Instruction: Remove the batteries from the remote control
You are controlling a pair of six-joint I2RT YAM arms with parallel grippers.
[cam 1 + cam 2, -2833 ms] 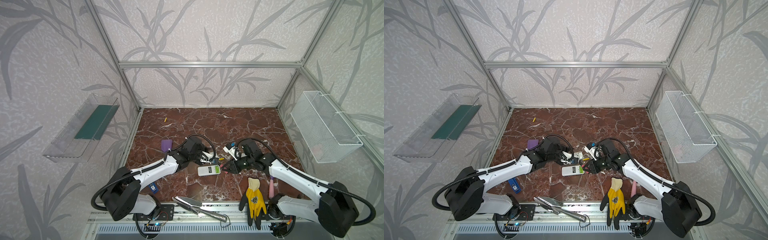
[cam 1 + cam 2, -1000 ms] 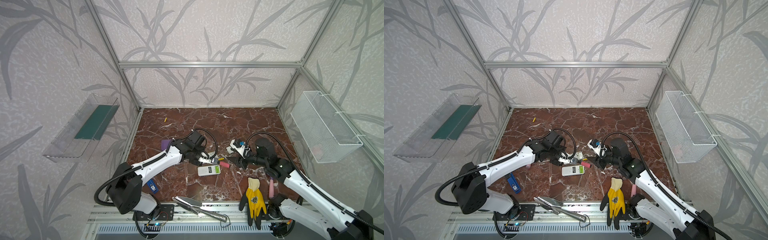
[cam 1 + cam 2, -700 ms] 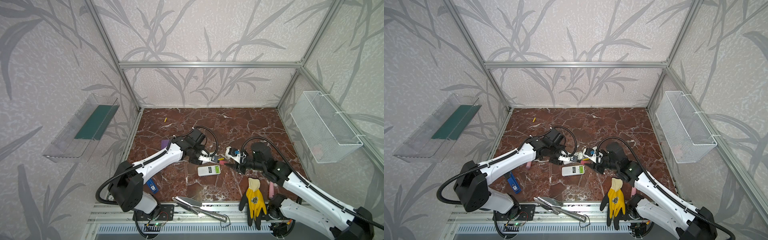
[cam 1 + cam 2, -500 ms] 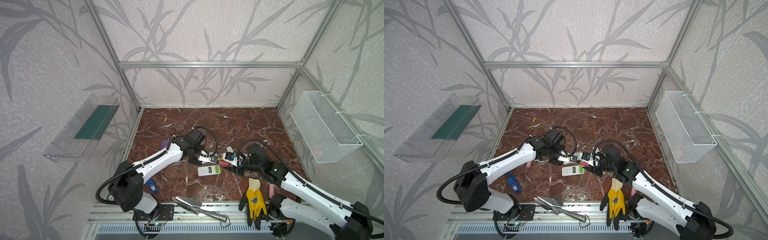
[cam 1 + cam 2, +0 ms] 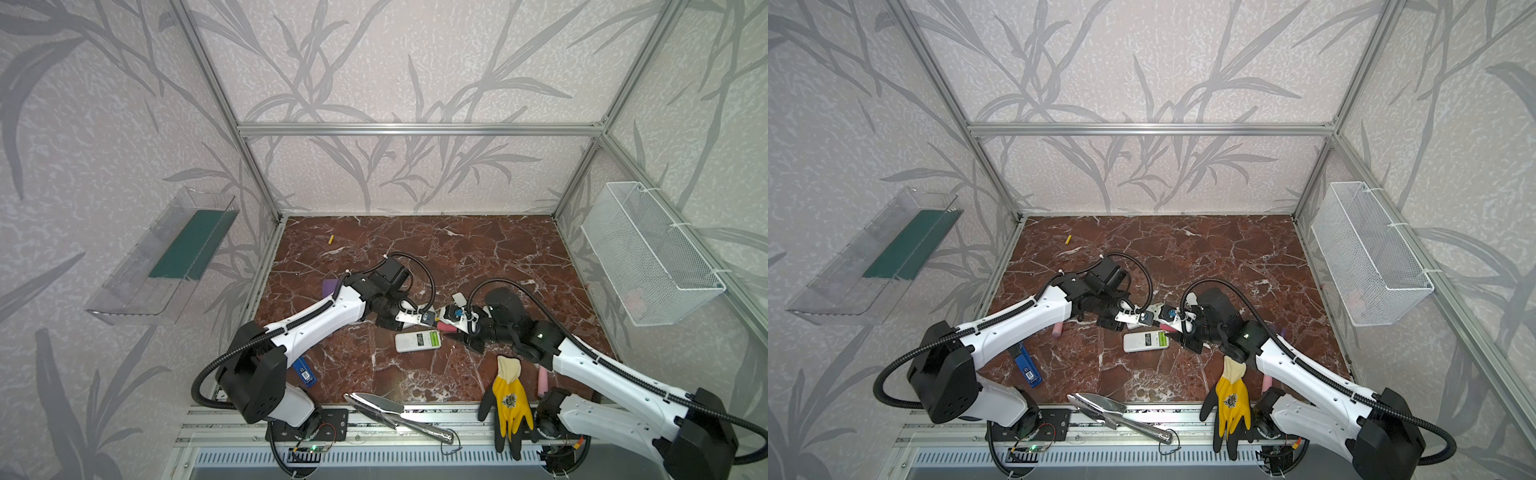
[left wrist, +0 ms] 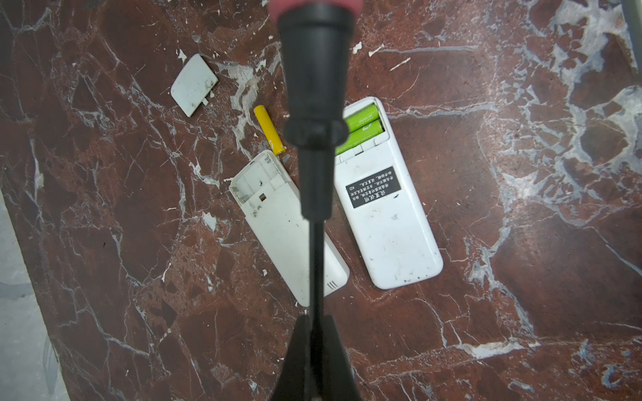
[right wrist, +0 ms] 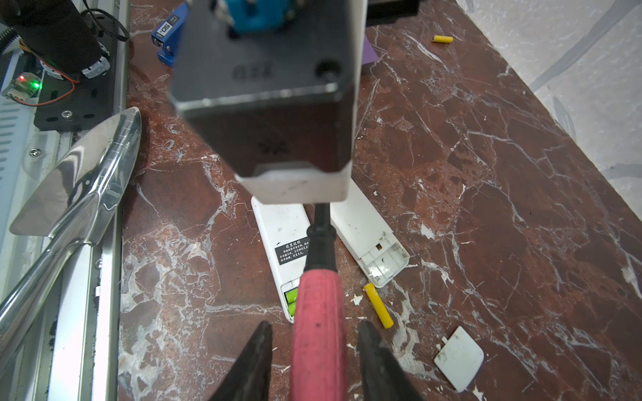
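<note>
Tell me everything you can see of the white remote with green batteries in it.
The white remote lies flat, back up, on the marble floor, nothing gripping it. It looks like scuffed plastic with rounded corners. Its battery bay at one end is uncovered, and two lime green batteries sit in it side by side. A black label with white print sits near the bay. The screwdriver above hides one edge, so whether it touches the second remote beside it cannot be told.

The screwdriver (image 6: 314,104) hides only part of the green batteries (image 6: 361,119); marble floor (image 5: 478,241) behind lies open.
</note>
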